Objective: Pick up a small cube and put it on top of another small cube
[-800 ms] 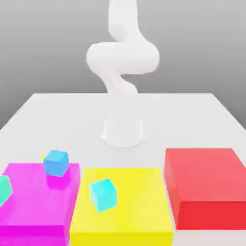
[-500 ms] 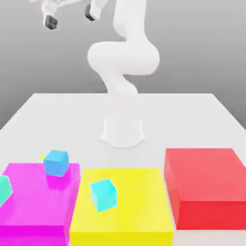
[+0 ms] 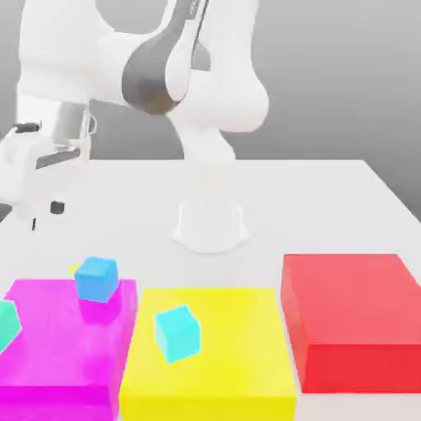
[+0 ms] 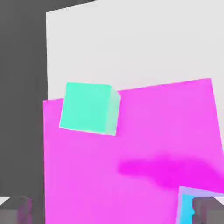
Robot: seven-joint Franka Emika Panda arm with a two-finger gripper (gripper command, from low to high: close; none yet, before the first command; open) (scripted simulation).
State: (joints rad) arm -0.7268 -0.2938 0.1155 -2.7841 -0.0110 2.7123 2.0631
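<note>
A sliver of the small yellow cube [image 3: 74,268] peeks out behind a sky-blue cube [image 3: 97,278], at the far edge of the magenta block [image 3: 57,345]; most of it is hidden. A teal cube [image 3: 6,322] [image 4: 89,108] sits on the magenta block [image 4: 131,153] near its edge on the exterior view's left. Another cyan cube [image 3: 177,332] rests on the big flat yellow block [image 3: 214,386]. My gripper [image 3: 44,215] [image 4: 113,212] hangs open and holds nothing, high above the table on the exterior view's left, up and behind the magenta block. A corner of the sky-blue cube [image 4: 188,210] lies close to one fingertip [image 4: 210,212].
A wide, low red block [image 3: 353,321] stands on the exterior view's right. The arm's white base [image 3: 210,222] sits mid-table behind the blocks. The table's edge [image 4: 46,57] runs close to the teal cube, with dark floor beyond it.
The arm has swung down from the top of the picture to the exterior view's left, bringing the open gripper lower over the magenta block's side. The cubes have not moved.
</note>
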